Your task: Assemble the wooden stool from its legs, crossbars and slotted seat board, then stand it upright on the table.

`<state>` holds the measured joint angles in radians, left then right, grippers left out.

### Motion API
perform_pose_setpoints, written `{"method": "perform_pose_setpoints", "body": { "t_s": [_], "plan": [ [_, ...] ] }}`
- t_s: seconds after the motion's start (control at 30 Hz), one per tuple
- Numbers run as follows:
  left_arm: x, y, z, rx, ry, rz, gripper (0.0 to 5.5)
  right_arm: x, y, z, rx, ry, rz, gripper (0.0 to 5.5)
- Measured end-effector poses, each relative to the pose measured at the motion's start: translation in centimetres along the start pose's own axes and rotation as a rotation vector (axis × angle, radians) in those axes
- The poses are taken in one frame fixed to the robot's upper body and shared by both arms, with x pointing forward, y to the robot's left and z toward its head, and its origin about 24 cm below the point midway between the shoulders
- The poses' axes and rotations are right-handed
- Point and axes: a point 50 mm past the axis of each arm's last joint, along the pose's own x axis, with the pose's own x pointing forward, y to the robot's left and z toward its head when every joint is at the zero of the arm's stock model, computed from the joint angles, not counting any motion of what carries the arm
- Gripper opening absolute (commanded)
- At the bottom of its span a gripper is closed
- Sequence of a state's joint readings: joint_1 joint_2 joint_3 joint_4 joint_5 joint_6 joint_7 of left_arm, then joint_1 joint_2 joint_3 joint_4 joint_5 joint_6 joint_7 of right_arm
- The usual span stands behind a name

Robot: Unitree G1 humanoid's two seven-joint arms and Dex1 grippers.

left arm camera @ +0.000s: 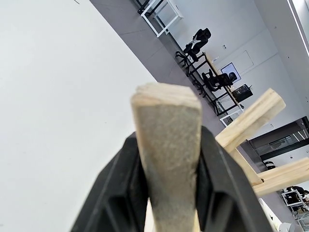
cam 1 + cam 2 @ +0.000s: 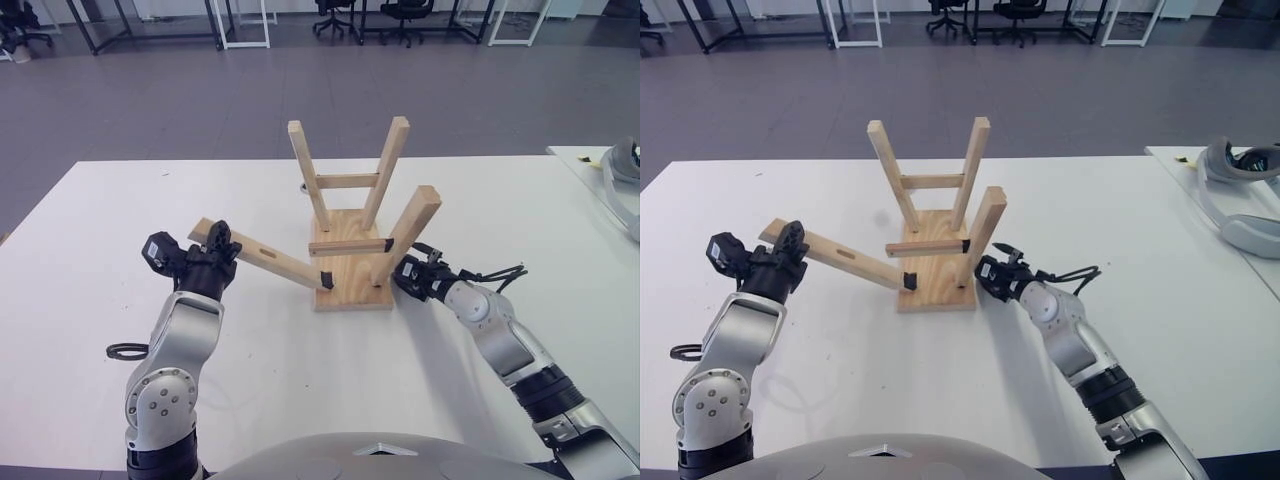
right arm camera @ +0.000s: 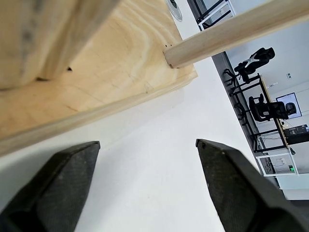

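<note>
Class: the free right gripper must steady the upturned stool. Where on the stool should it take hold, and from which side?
Grip the near right leg low, just above the seat board, coming from the robot's right, where the open right gripper sits. The leg offers flat opposite faces; the board lies flat on the table, leaving no room beneath for jaws.

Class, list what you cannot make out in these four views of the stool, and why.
1. Head views: whether the loose leg is seated in the seat board; the joint is too small.
2. Left wrist view: the leg's length, hidden behind its own end and the fingers.
3. Right wrist view: most of the board, cut off by the edge.
</note>
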<state>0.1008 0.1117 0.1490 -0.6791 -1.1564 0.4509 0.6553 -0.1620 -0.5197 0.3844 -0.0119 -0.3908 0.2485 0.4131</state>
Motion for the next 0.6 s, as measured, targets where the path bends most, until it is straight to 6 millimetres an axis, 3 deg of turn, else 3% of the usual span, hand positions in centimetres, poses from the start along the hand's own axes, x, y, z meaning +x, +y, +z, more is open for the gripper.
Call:
{"method": "perform_pose_setpoints", "body": {
  "t_s": [0.27,0.6],
  "plan": [
    [0.6,-2.1,-0.5,0.158,-0.038,-0.068,1.03,0.2,0.3,0.4,-0.011,-0.008,-0.002,3.74],
    [1.0,-3.1,-0.3,0.338,-0.062,-0.156,1.03,0.5,0.8,0.9,-0.002,-0.017,-0.002,3.74]
  ]
}}
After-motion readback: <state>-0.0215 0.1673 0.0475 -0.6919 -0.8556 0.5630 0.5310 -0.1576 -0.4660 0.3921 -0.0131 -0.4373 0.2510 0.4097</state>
